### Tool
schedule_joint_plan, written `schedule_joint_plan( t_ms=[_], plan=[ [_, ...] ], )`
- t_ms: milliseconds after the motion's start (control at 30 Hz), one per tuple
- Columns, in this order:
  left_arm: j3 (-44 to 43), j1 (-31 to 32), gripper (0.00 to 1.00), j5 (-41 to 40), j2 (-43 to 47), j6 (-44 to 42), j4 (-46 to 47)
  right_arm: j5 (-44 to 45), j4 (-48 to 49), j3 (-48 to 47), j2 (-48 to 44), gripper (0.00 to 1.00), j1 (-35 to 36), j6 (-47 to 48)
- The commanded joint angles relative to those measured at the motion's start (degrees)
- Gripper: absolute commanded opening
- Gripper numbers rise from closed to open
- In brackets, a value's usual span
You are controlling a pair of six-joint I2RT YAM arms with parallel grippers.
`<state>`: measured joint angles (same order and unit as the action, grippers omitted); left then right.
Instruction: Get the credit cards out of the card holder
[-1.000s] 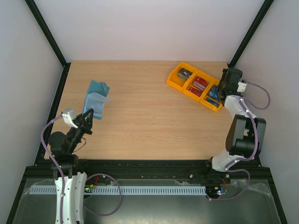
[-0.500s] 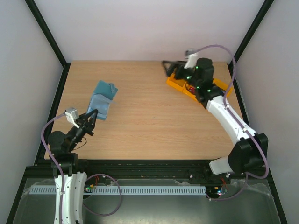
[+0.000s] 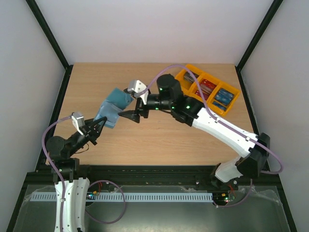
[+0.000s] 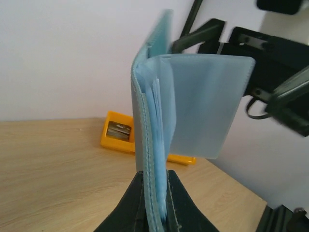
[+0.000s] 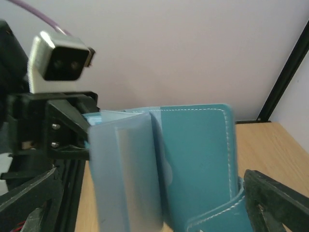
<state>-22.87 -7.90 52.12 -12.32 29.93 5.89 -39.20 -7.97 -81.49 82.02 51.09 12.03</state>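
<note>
The teal card holder [image 3: 112,107] is held upright and fanned open above the table's left side. My left gripper [image 3: 94,127] is shut on its lower edge; in the left wrist view the holder [image 4: 147,145] stands clamped between the jaws, with a clear pocket page [image 4: 207,106] swung out to the right. My right gripper [image 3: 131,108] is open just right of the holder, its jaws flanking the holder [image 5: 198,164] and pocket page [image 5: 123,179] without closing. I cannot tell whether the pockets hold cards. Grey, red and blue credit cards [image 3: 206,87] lie in the orange tray.
The orange three-compartment tray [image 3: 183,85] stands at the back right; it also shows in the left wrist view [image 4: 112,143]. The left wrist camera [image 5: 58,57] and arm are close behind the holder. Black frame posts stand at the table's corners.
My right arm has swung from the orange tray leftward across the table to the holder. My left gripper has shifted the holder a little to the right.
</note>
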Motion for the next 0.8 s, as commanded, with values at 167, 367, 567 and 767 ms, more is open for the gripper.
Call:
schedule_joint_plan(
  t_ms=[167, 367, 567, 767],
  plan=[
    [-4.46, 0.17, 0.02, 6.68, 0.12, -3.93, -0.43, 4.1, -5.68, -5.8, 7.35, 0.99, 5.85, 6.36],
    [-4.44, 0.25, 0.02, 8.2, -0.21, -3.96, 1.25, 12.5, -1.93, -4.11, 8.63, 0.99, 6.06, 3.91],
    [-3.84, 0.67, 0.02, 9.91, -1.15, -2.83, 4.54, 14.84, -1.52, -4.72, 10.59, 0.96, 6.11, 3.88],
    [-2.91, 1.11, 0.03, 11.93, -0.65, -2.16, 5.72, 9.82, -4.78, -7.4, 12.07, 0.5, 6.1, 4.95]
  ],
)
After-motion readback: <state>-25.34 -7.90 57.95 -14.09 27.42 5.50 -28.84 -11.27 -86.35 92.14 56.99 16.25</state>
